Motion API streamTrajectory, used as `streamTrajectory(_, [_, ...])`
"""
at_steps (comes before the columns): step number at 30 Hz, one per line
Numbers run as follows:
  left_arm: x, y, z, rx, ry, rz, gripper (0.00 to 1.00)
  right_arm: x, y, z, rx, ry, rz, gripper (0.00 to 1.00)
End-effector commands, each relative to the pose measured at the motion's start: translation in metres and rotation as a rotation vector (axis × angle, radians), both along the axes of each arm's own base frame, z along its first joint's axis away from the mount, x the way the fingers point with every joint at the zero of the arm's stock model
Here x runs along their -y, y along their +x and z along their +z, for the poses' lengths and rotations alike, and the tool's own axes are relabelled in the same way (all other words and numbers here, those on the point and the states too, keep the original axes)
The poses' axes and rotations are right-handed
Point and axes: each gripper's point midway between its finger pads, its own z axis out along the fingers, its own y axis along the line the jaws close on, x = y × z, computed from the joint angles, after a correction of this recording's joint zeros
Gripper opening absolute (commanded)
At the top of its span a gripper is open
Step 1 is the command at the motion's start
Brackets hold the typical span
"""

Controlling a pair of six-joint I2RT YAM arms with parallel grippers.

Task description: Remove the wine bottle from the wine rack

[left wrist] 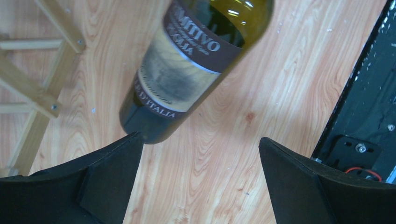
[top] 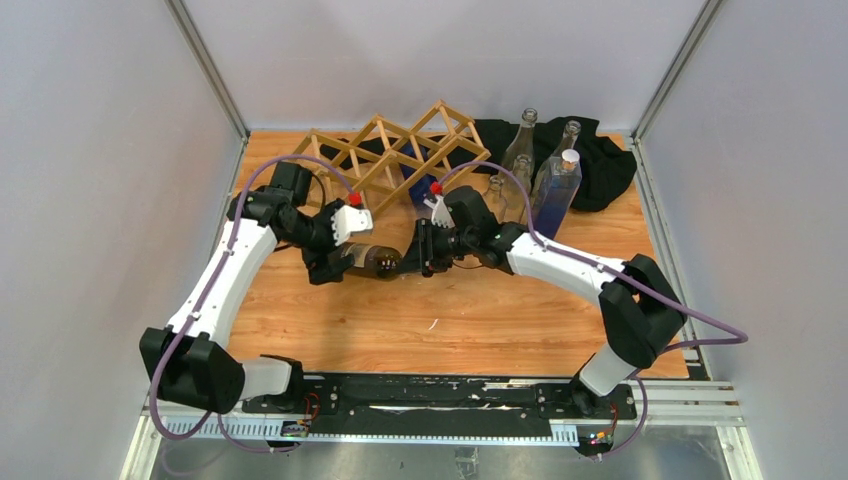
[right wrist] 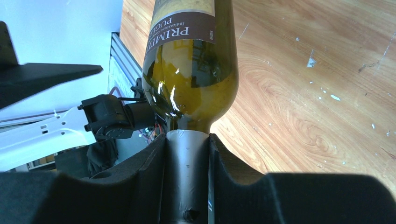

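Top external view: the bottle (top: 378, 260) lies level just in front of the rack (top: 400, 150), apart from it — the right fingers (right wrist: 145, 161) clamp its neck. At its base the left fingers (left wrist: 109, 170) stand spread, one tip just beside the glass. Nearer, the worktop (top: 450, 320) stretches to its front edge; clear bottles (top: 522, 150) stand on a black cloth (top: 605, 165), rear right.

From overhead only the dark middle of the wine bottle (top: 378, 260) shows. The jaws of the right gripper (right wrist: 187, 140) cover its foil neck, and both wrist views cut it off at the top edge.
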Motion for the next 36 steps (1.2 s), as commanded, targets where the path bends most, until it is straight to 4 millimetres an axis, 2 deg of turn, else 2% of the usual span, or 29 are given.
streamTrajectory(1, [0.004, -0.013, -0.006, 0.038, 0.037, -0.115, 1.0, -0.006, -0.005, 0.06, 0.065, 0.163, 0.095, 0.0])
streamTrajectory(4, [0.004, -0.011, -0.011, 0.043, 0.073, -0.147, 1.0, -0.001, -0.011, 0.066, 0.064, 0.154, 0.133, 0.0])
streamTrajectory(10, [0.004, 0.007, -0.009, 0.066, 0.107, -0.14, 1.0, 0.008, -0.03, 0.082, 0.058, 0.16, 0.209, 0.0])
streamTrajectory(19, [0.024, -0.027, -0.03, -0.004, 0.076, -0.235, 1.0, 0.02, -0.049, 0.104, 0.083, 0.162, 0.28, 0.0])
streamTrajectory(25, [0.029, -0.034, -0.03, -0.008, 0.046, -0.25, 0.97, 0.022, -0.058, 0.113, 0.084, 0.198, 0.313, 0.0])
streamTrajectory(26, [0.03, -0.035, -0.028, -0.003, 0.036, -0.253, 0.93, 0.023, -0.058, 0.114, 0.087, 0.201, 0.309, 0.0])
streamTrajectory(28, [0.034, -0.035, -0.023, 0.006, 0.014, -0.258, 0.76, 0.023, -0.056, 0.114, 0.099, 0.199, 0.298, 0.0])
streamTrajectory(29, [0.036, -0.036, -0.02, 0.01, 0.0, -0.26, 0.64, 0.023, -0.055, 0.114, 0.11, 0.195, 0.288, 0.0])
streamTrajectory(30, [0.038, -0.036, -0.018, 0.013, -0.014, -0.262, 0.47, 0.024, -0.053, 0.113, 0.119, 0.191, 0.276, 0.06])
streamTrajectory(33, [0.046, -0.039, -0.011, 0.008, -0.061, -0.263, 0.02, 0.023, -0.046, 0.112, 0.132, 0.181, 0.233, 0.39])
streamTrajectory(36, [0.051, -0.041, -0.004, -0.011, -0.101, -0.236, 0.0, 0.023, -0.039, 0.111, 0.14, 0.166, 0.191, 0.7])
